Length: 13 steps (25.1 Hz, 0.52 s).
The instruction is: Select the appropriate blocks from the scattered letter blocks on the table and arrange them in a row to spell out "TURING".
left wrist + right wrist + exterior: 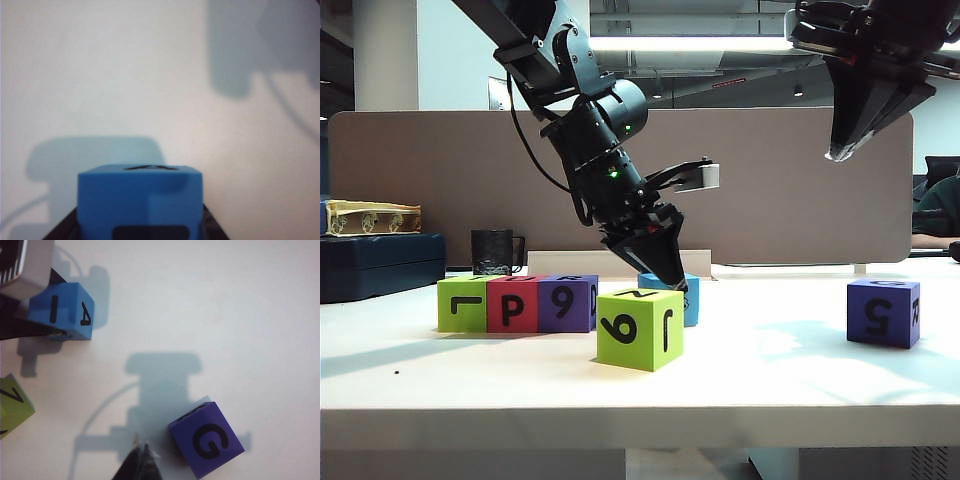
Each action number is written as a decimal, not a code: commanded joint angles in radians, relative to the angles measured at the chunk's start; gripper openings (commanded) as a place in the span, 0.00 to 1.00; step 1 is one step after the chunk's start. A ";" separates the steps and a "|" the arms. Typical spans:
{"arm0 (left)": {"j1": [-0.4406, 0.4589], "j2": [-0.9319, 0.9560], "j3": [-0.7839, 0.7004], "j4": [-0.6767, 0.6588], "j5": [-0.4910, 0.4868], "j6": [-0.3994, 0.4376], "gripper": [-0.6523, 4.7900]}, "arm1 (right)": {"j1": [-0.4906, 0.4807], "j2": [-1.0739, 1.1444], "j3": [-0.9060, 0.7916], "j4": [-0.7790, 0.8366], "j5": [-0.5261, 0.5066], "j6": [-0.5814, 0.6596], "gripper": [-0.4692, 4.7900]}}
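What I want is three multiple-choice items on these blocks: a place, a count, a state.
1. Where is the blue block? A in the left row; B behind the front lime block; C stacked on another block.
2. How many blocks form the touching row? A three; B two; C five.
3. The right tool is: A wide open; B holding a block; C shut, raised above the table.
Key: B, the left tool stands at it there; A, lime, red, purple touch; C, its tips meet high up.
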 commanded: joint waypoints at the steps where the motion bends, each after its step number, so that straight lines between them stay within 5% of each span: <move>1: -0.002 -0.006 -0.004 -0.050 0.035 0.048 0.55 | 0.002 -0.004 0.003 0.016 0.000 -0.003 0.09; 13: -0.002 -0.032 -0.004 -0.053 0.126 0.107 0.55 | 0.002 -0.004 0.003 0.016 0.000 -0.003 0.09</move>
